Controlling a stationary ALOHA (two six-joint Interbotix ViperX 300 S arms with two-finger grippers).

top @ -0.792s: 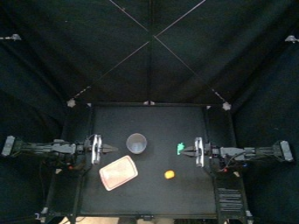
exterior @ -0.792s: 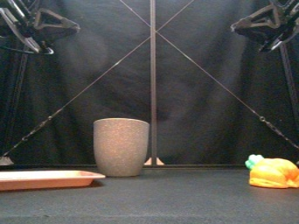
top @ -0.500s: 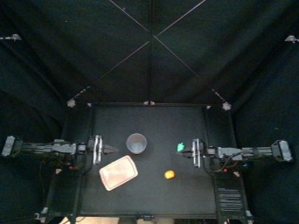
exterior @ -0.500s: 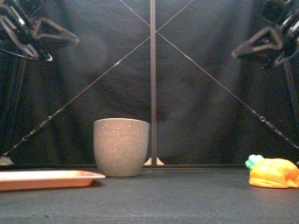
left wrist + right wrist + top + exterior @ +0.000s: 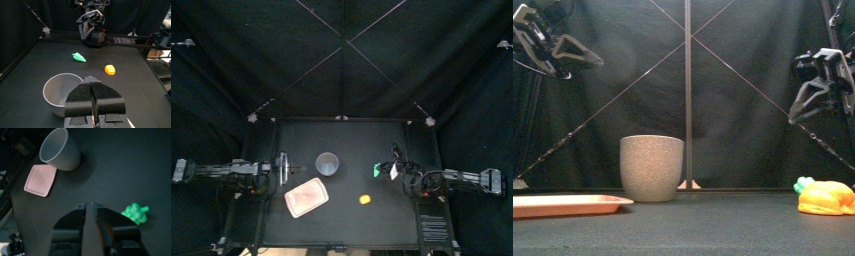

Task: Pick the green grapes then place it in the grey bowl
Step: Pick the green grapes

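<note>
Over at the right, right gripper (image 5: pixel 88 204) raised, tilted down, jaws slightly open, pinching nothing. Green grapes (image 5: pixel 377 167) lying on the table just beside it, apart from the grey speckled cup (image 5: pixel 327 163) at centre. Left gripper (image 5: pixel 91 79) raised at left, pressed together. Pink tray (image 5: pixel 306 197) and orange toy (image 5: pixel 365 199) nearer the front.
</note>
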